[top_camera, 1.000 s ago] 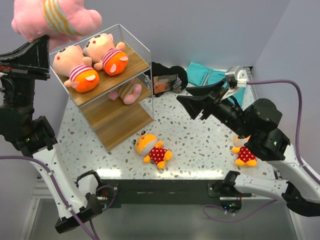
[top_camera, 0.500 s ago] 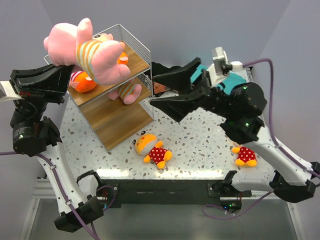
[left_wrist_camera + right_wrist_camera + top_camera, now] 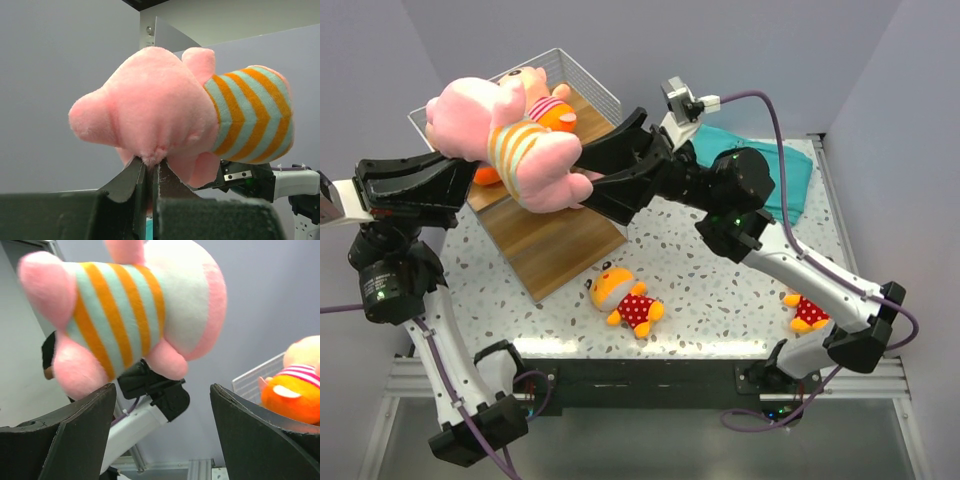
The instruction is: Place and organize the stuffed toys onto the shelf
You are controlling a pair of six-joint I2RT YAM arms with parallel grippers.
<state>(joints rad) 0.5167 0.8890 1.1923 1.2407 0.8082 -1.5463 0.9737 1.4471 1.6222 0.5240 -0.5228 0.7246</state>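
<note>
A large pink stuffed toy [image 3: 520,140] in an orange and teal striped outfit hangs in the air over the shelf [image 3: 582,82]. My left gripper [image 3: 480,178] is shut on a pinch of its pink fur [image 3: 150,159]. My right gripper [image 3: 588,185] is open, its fingers reaching from the right to the toy's leg end. In the right wrist view the toy [image 3: 125,305] sits just above the gap between the spread jaws [image 3: 162,390]. A pink-headed toy in orange shorts [image 3: 548,103] lies on the shelf's top board. Two orange-headed polka-dot toys [image 3: 625,298] [image 3: 808,310] lie on the table.
A teal cloth [image 3: 770,165] lies at the back right, partly under my right arm. The shelf's lower wooden board [image 3: 555,245] juts toward the table's middle. Purple cables trail from both arms. The speckled table ends at a black rail [image 3: 640,380] at the near edge.
My left arm swung the pink toy right and down over the shelf. My right arm swept left to the toy, and its jaws opened wider.
</note>
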